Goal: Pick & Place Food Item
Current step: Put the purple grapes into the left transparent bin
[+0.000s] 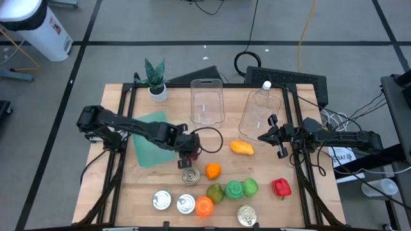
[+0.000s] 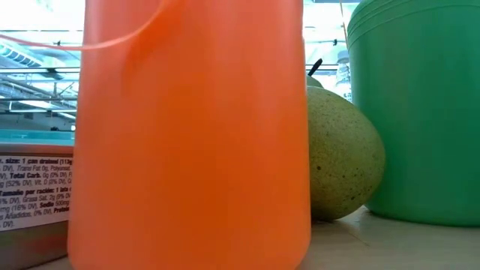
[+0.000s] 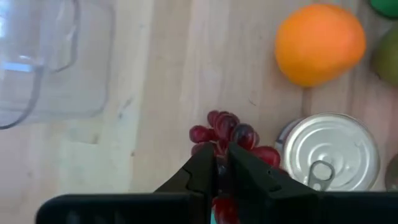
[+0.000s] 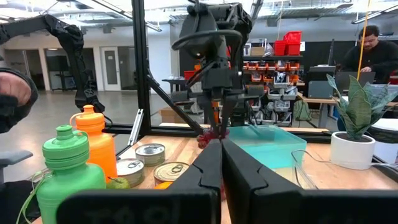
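Observation:
A bunch of red grapes [image 3: 227, 134] sits in my left gripper [image 1: 187, 154], just left of centre above the wooden table, beside a tin can [image 1: 191, 175] and an orange [image 1: 212, 171]. In the right wrist view the left gripper [image 4: 217, 123] points down with the grapes [image 4: 207, 138] below it. My right gripper [image 1: 262, 136] is shut and empty at the right, near a yellow mango [image 1: 241, 147]; its fingers [image 4: 211, 165] meet at the tips. My left gripper pinches the grape bunch between its two fingers [image 3: 205, 171], coming from above and pointing down. The grapes [image 3: 217, 121] stick out past the fingertips and hang below them. Whether the lowest grapes touch the table, I cannot tell.
A teal bin [image 1: 151, 144] lies left of the gripper. Two clear containers [image 1: 207, 101] [image 1: 261, 112] and a potted plant [image 1: 156, 80] stand at the back. At the front are cans [image 1: 162, 200], an orange bottle [image 1: 204, 206], a green bottle [image 1: 241, 188], a pear [image 1: 215, 192] and a red pepper [image 1: 281, 187].

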Tool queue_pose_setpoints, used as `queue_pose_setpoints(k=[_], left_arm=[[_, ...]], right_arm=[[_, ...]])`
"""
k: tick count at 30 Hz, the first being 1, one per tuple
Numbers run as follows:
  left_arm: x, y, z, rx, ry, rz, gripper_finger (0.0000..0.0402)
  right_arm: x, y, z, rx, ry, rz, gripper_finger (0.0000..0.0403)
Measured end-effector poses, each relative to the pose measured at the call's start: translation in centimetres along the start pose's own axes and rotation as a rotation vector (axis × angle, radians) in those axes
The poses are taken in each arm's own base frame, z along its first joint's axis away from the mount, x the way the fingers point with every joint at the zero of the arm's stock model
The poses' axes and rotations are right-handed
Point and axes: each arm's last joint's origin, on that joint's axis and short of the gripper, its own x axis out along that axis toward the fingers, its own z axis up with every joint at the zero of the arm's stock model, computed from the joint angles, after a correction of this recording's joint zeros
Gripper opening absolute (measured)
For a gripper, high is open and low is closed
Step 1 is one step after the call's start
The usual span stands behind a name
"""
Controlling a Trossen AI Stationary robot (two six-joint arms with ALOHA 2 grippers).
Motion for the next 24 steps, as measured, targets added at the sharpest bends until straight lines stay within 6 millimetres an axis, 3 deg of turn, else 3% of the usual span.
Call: queue_pose_setpoints(k=[6, 10, 16, 24], left_arm=[[-1.2, 0.2, 0.4, 0.013, 0.002, 0.043, 0.0049], [-3.0, 0.5, 1.0, 0.04, -0.031, 0.069, 0.0049], [-8.7, 2.1, 0.1, 0.035, -0.2, 0.075, 0.0049], [-16.2, 4.7, -4.4, -0.029, -0.44, 0.099, 0.0049]], right_arm=[[0.0, 0.0, 0.0, 0.0, 0.0, 0.0, 0.0004], [0.0, 0.0, 0.0, 0.007, -0.001, -0.001, 0.0004], [0.0, 0.0, 0.1, 0.008, -0.013, -0.001, 0.0004], [0.0, -0.1, 0.4, 0.046, -0.04, -0.054, 0.0004]])
